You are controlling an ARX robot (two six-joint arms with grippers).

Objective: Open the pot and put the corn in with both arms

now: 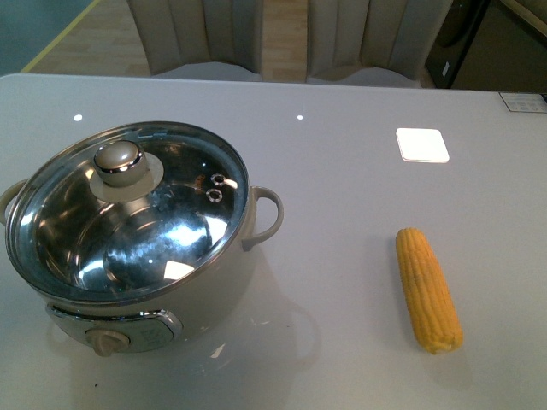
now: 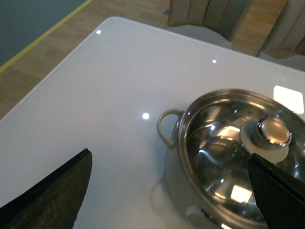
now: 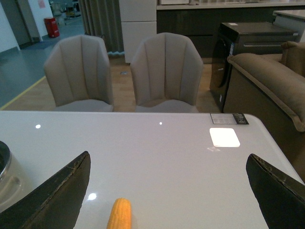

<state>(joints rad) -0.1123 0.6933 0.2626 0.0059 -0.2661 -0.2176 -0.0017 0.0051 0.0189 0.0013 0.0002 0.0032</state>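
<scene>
The pot sits on the left side of the pale grey bench, its beige dial facing the robot and a loop handle sticking out on either side. A glass lid is seated on the steel rim, closed, with a shiny round knob at its centre; the polished inside shows through the glass. The corn lies flat on the bench well to the right of the pot, touching nothing, its length running roughly away from the robot. Farther back on that side is a small white square pad, and beyond the far edge stand two upholstered chairs. The left tool hangs above the bench just beside the pot, its jaws spread wide, the lid's knob still well away from both fingers. The right tool is likewise spread wide above the bench, with one end of the corn showing between its fingers in the right wrist view.
</scene>
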